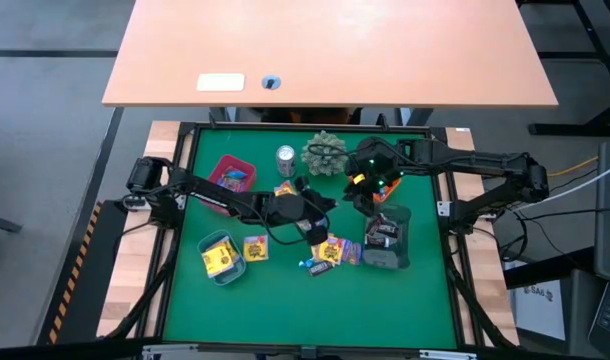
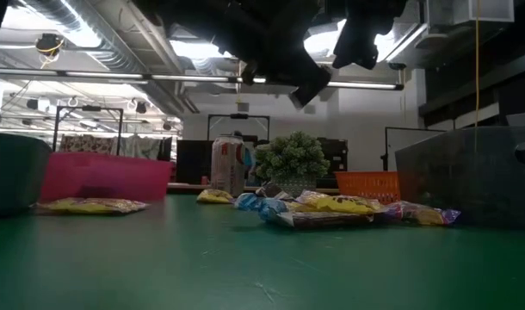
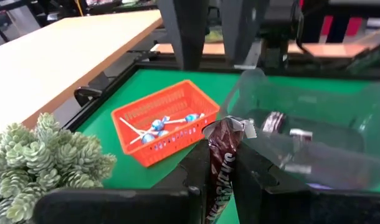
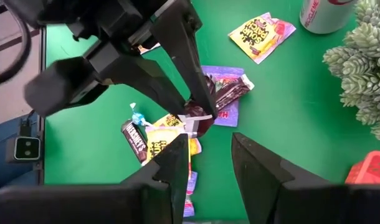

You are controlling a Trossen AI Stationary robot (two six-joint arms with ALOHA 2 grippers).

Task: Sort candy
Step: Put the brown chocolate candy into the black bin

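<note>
The left gripper (image 3: 221, 180) is closed on a dark brown candy bar (image 3: 222, 163) and holds it above the green table (image 1: 285, 310), near the clear tray (image 3: 314, 134). I judge the next move is to bring it to the right gripper and hand it over. The right gripper (image 4: 209, 165) hovers open, empty. Behind is a workshop room.

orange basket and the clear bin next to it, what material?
Orange basket: looks like moulded plastic, matte, with slotted lattice walls and a thick rim. Clear bin: likely thin glossy plastic, see-through, with candy visible through its walls and bright glare on its edges.
</note>
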